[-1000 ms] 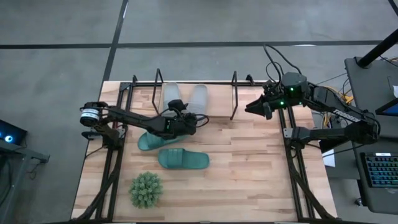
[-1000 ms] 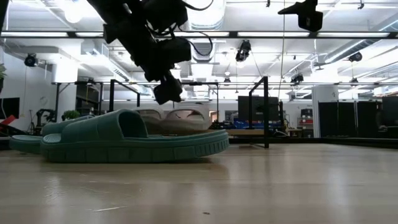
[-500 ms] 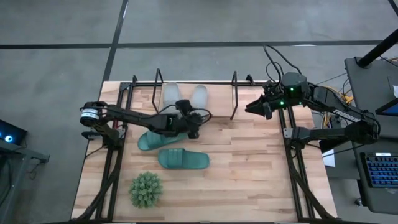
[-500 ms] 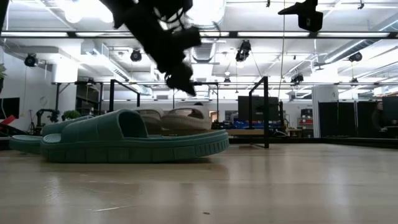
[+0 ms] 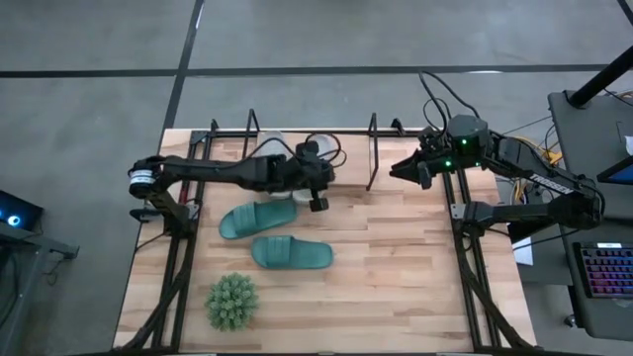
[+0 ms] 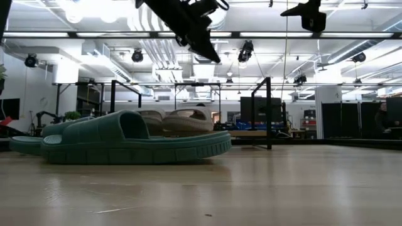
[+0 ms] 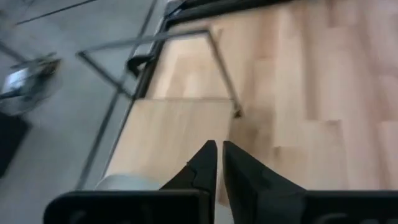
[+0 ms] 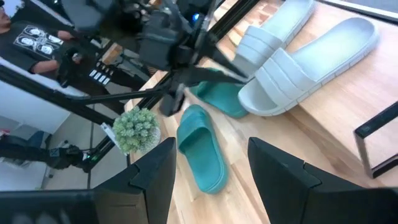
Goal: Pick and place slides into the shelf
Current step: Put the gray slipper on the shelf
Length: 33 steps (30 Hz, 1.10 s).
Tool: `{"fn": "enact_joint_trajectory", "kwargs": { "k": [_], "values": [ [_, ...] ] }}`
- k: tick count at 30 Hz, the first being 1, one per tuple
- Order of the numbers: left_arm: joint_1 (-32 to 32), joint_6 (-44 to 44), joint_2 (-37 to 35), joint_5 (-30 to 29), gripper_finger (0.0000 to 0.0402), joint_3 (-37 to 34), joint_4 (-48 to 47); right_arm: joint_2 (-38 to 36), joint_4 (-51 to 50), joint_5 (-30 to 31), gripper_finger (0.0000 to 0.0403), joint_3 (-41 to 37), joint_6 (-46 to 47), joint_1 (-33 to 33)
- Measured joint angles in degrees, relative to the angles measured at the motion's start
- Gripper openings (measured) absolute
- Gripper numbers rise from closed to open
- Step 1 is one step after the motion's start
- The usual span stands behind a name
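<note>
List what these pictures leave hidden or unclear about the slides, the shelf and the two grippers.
- Grey slides, high view: largely covered by the left arm.
- Rear teal slide, low view: mostly hidden behind the front teal slide.
- Shelf, left wrist view: blurred, and its slides are cut off behind the shut left gripper.
- Right gripper, high view: small, though the right wrist view shows it open.

A light wood plank bench (image 5: 396, 267) stands on a grey concrete floor (image 5: 89, 69) crossed by dark seams. Beyond it, the low view shows an open hall with white ceiling ducts (image 6: 157, 50), bright strip lights (image 6: 94, 7), hanging lamps (image 6: 246, 49) and dark equipment racks (image 6: 352, 119). A keyboard (image 5: 605, 272) sits beside the bench.
</note>
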Motion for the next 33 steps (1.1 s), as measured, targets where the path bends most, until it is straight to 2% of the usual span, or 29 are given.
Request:
{"fn": "enact_joint_trajectory", "kwargs": {
  "k": [8,18,22,25,33],
  "values": [
    [2.6,5.9,0.0,3.2,0.0001,2.4,-6.2,0.0,0.0,0.2,0.0192,0.0,-0.1,0.0],
    [3.5,11.8,3.6,9.2,0.0000,1.9,-5.9,0.0,0.0,2.0,0.0192,0.0,-0.6,0.0],
    [3.8,13.7,6.2,7.0,0.0000,2.1,-5.5,0.0,0.0,2.1,0.0192,0.0,-0.5,0.0],
    [4.3,14.8,6.6,7.6,0.0000,2.1,-2.5,0.0,0.0,2.1,0.0192,0.0,-0.5,0.0],
    [5.9,18.2,10.5,7.8,0.0000,2.9,-2.2,0.0,0.1,4.7,0.0192,0.0,-0.7,0.0]
  ]
}}
